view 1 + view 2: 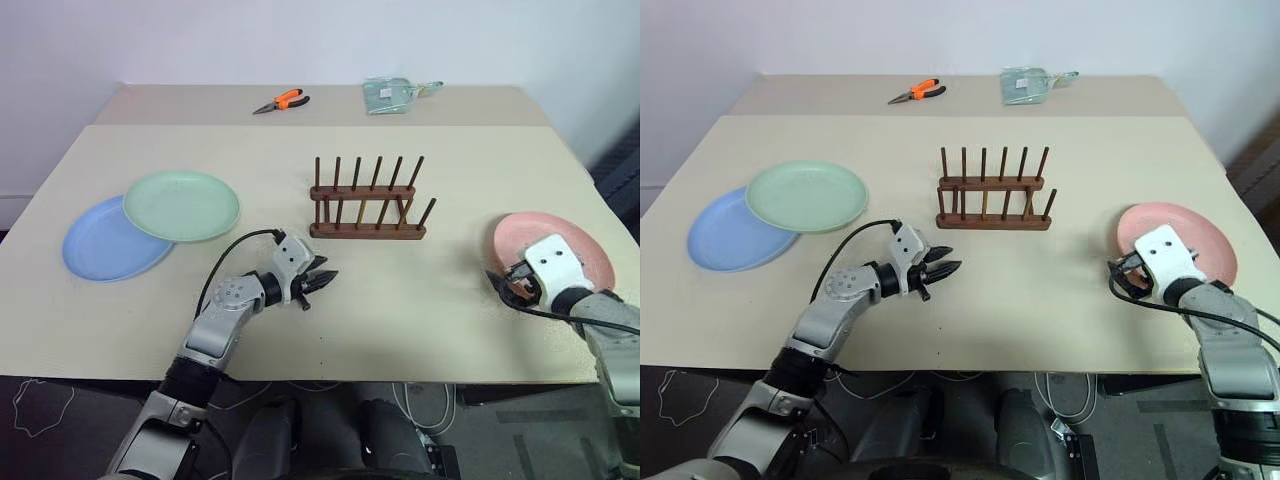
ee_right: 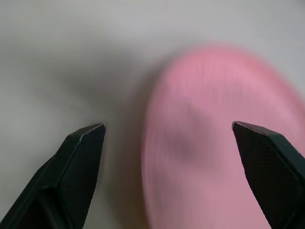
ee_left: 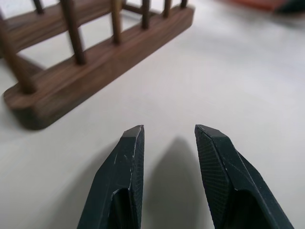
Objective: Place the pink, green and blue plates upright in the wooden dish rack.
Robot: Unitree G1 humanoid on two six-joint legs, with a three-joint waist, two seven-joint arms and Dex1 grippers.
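Pink plate [image 1: 556,240] flat beside rack [image 1: 367,214]

Your two head views look down and forward over the whole table [image 1: 420,330]. Left wrist view sits close by the rack [image 3: 86,71]; right wrist view close over the pink plate [image 2: 214,143].

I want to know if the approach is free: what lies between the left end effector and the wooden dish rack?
Nothing: bare table separates the open left end effector from the wooden dish rack, seen in the left wrist view.
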